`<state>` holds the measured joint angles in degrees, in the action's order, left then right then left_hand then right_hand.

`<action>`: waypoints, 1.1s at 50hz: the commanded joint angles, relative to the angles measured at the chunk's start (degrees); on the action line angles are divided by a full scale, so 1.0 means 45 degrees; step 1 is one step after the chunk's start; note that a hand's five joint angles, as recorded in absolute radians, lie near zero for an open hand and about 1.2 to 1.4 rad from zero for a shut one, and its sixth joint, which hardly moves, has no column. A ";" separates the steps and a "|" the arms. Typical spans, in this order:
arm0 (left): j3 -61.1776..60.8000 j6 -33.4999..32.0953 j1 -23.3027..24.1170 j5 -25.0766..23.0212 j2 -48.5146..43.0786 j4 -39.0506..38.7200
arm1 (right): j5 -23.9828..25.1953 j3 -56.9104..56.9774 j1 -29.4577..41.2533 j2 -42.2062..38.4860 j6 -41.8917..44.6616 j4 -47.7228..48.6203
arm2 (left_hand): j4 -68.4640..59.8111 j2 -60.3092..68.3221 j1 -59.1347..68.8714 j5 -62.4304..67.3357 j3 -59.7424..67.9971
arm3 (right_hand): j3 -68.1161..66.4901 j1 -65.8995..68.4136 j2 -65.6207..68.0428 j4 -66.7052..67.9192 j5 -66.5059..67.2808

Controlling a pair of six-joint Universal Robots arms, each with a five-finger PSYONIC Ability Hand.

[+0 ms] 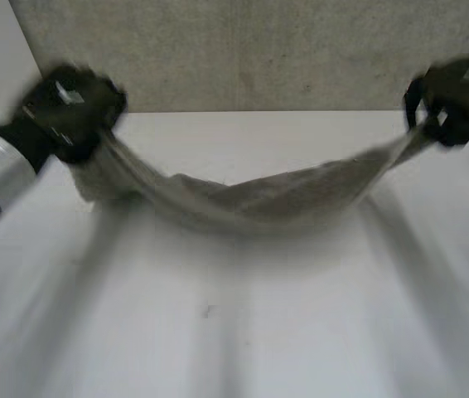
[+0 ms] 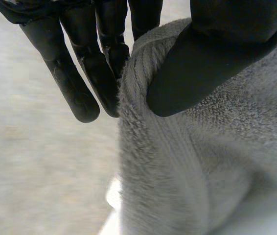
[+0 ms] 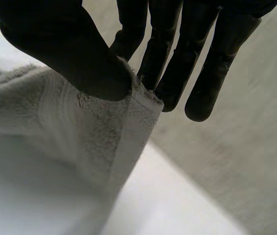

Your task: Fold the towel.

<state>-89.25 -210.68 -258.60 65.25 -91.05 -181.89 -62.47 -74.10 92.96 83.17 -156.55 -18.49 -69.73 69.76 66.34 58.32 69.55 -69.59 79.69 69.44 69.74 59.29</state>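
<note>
Towel (image 1: 251,199) strung betw. hands, middle sagging near table's (image 1: 218,332) far edge. One end pinched by left hand (image 1: 73,108), other by right hand (image 1: 458,99). Step, prob.: spreading. Next: towel to be laid flat, ends kept level.

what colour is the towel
The towel is grey, ribbed band near its edge; best in left wrist view.

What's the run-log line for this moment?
left hand: pinches end of grey terry towel | right hand: pinches opposite corner | towel: sags between hands over white table
</note>
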 commanded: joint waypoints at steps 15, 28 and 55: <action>0.4210 0.5879 -0.1266 0.2590 -0.1615 0.3817 | -0.0220 0.7934 -0.0209 -0.3028 0.0275 -0.5968 | -0.2281 0.2275 0.3035 0.2596 0.2323 | -0.2314 0.0068 0.2347 0.2279 0.2380; 0.7236 0.5840 -0.0405 0.2590 -0.7266 0.3721 | -0.2232 0.8948 0.1433 -0.7291 0.0336 -0.3332 | -0.2281 0.2275 0.3035 0.2596 0.2323 | -0.2314 0.0068 0.2347 0.2279 0.2380; 1.1943 0.8712 0.0279 0.4153 -0.7305 0.0908 | -0.2486 1.1370 0.1414 -0.6275 -0.3434 0.1570 | -0.2281 0.2275 0.3035 0.2596 0.2323 | -0.2314 0.0068 0.2347 0.2279 0.2380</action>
<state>-23.26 -171.59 -256.56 83.97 -123.94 -180.76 -77.81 -15.33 99.35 55.50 -173.56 -4.81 -69.76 69.82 66.34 58.57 69.68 -69.61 79.82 69.47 69.76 59.29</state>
